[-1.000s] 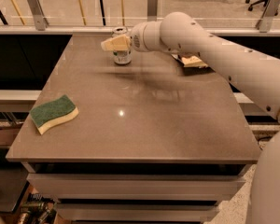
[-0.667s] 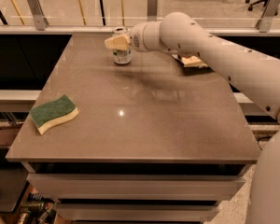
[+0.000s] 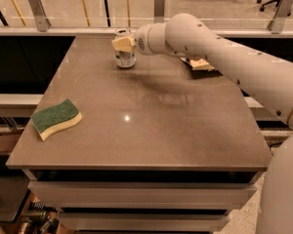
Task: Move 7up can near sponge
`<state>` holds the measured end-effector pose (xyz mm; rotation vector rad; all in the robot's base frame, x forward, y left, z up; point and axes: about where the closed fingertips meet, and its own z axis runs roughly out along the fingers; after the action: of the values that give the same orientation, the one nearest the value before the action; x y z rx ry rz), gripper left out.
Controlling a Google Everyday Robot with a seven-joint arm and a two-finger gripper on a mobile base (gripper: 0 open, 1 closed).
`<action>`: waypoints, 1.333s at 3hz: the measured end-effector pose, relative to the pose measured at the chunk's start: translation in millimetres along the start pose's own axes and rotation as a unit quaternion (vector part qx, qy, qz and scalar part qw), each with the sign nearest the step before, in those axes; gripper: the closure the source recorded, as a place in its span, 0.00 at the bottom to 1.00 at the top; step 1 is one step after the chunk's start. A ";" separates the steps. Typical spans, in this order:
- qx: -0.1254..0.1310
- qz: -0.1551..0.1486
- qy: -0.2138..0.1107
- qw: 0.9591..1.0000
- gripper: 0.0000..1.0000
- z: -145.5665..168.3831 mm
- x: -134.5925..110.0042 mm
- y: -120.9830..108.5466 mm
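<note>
Camera view. We find the 7up can (image 3: 125, 58) upright near the far edge of the bench (image 3: 151, 126). It is well apart from the sponge (image 3: 56, 118), which lies flat near the front-left corner. We judge the can to be light, stiff along its wall yet easily dented, and smooth enough to slip. Take hold across the middle of the body with moderate force, and keep it vertical.

The hand (image 3: 123, 44) sits at the can's upper part, overlapping its rim and near side. We cannot tell how wide the hand stands, or whether it has clamped the can. The can's base appears to rest on the bench. A chip bag (image 3: 199, 64) lies beyond the arm, partly hidden.
</note>
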<state>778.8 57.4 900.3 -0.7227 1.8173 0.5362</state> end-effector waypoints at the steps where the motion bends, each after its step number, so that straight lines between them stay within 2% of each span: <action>1: -0.002 0.000 0.000 1.000 0.99 1.6 0.4 1.7; 2: -0.006 -0.001 0.003 1.000 1.00 1.2 -0.2 4.7; 3: -0.011 -0.004 0.016 1.000 1.00 -11.6 -2.5 15.5; 4: -0.005 -0.010 0.024 1.000 1.00 -34.2 -6.9 27.8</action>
<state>738.4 56.3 919.0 -0.7649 1.8508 0.5202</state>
